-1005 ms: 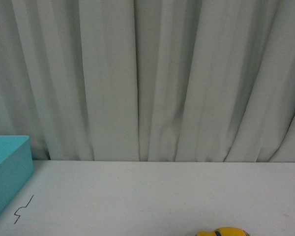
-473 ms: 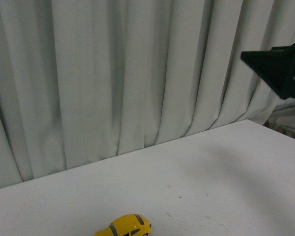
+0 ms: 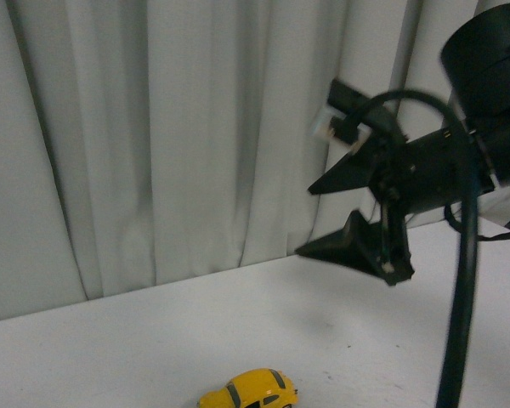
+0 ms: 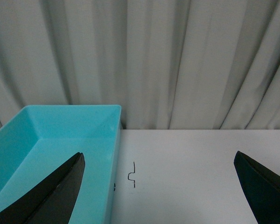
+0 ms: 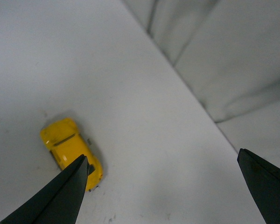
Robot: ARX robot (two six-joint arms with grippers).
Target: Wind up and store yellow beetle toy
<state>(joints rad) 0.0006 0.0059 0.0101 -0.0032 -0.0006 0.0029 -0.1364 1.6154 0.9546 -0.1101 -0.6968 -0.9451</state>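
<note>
While the glossy, rounded yellow beetle toy point(image 3: 248, 391) sits on the matte white counter point(image 3: 110, 340), long axis across your front view, the right hand point(image 3: 304, 221) hangs released over it; the left hand point(image 4: 158, 156) is released too.

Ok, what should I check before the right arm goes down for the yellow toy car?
1. Right gripper open: ok.
2. Small glossy yellow beetle toy car upright on the white table: ok.
3. Toy centred between the right gripper's fingers: not ok, it lies beside one finger.
4. Left gripper open and empty: ok.
5. Turquoise plastic bin free to receive it: ok, the visible part is empty.
6. Wind-up mechanism location: cannot tell.
</note>
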